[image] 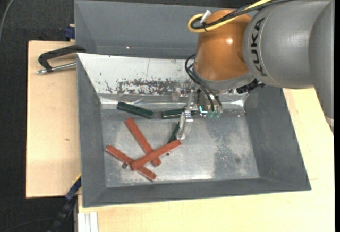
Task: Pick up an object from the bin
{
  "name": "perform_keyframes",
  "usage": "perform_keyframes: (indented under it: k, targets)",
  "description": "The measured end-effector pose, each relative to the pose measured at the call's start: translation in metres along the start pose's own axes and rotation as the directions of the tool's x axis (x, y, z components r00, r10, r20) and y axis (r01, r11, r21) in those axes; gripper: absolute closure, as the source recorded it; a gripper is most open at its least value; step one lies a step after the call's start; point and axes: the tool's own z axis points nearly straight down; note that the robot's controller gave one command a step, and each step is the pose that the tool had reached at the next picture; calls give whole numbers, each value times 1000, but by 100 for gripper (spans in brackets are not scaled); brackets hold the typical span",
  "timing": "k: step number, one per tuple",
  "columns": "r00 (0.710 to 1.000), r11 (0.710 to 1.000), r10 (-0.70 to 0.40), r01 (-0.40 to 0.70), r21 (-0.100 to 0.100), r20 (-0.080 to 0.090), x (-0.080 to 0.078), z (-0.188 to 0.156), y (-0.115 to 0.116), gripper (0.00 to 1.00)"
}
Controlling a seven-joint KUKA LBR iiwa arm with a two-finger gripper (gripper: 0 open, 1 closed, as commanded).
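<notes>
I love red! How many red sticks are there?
3, crossing at the bin's lower left: a steep stick, a low stick leftmost, and a third stick pointing at the gripper. More may hide under the arm.

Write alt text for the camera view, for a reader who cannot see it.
The arm's gripper is low in the middle of the grey metal bin, at the right end of a red-brown stick. That stick lies crossed with other red-brown sticks on the bin's left floor; two dark green sticks lie by the back wall.
</notes>
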Motion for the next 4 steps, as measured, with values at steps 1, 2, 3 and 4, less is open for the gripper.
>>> perform_keyframes:
  k: [1,2,3,4]
  targets:
    - [953,953,-302,302,3,8,61,71,-30,0]
    - [923,923,-384,384,4,14,30,70,4,0]
    - [924,925,-381,381,7,29,26,64,3,100]
    - [845,845,-535,535,3,9,54,45,45,100]
